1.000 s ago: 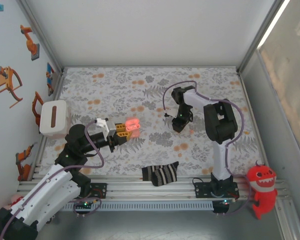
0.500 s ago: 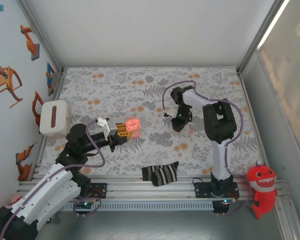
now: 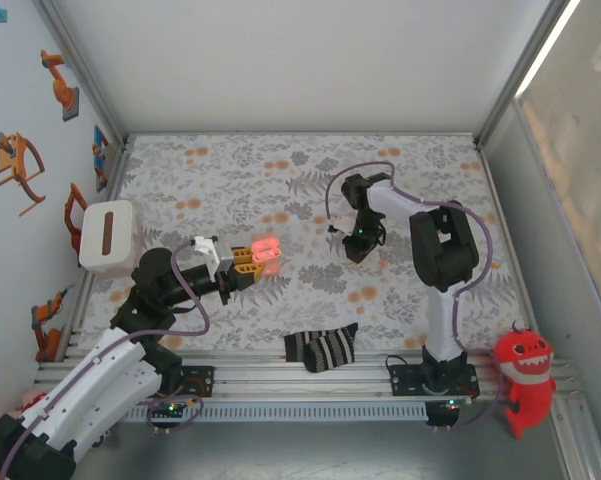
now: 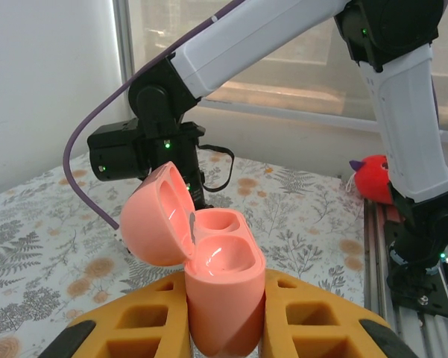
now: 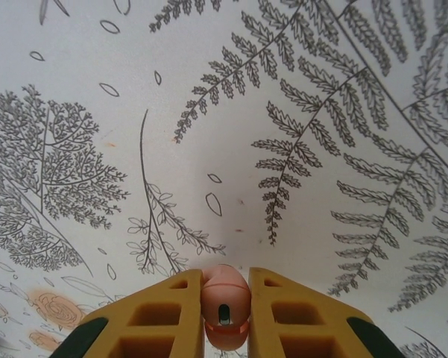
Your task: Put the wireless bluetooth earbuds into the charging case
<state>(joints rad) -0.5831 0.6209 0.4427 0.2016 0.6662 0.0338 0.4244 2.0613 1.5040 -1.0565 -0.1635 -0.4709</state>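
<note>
Gripping charging case (image 4: 220,261) in left end effector (image 4: 225,309), yellow fingers (image 4: 134,324) clamped on lower half of body, case upright. Salmon-pink, glossy, rounded shell; lid swung open on hinge and tipped to the left in left wrist view, two smooth rounded wells exposed in the base, strong highlights on the plastic. From top external, reading as a bright pink spot just ahead of the left arm's yellow fingers, left of centre on bench (image 3: 430,180). Pinching one earbud (image 5: 225,302) in right end effector (image 5: 225,283), fingers narrowed onto it from both sides. Tiny coral-pink rounded nub, small dark oval slot on camera-facing side, lower end sunk between the finger pads. Sitting over fern-print bench cover in right wrist view; contact with cover not resolvable. From above, right end effector pointing down near bench centre, right of case and well apart from it. Also around: white box (image 3: 107,236) at left bench edge, black-and-white striped fabric piece (image 3: 322,347) at near edge between arm bases, red toy monster (image 3: 523,368) by near right corner.
</note>
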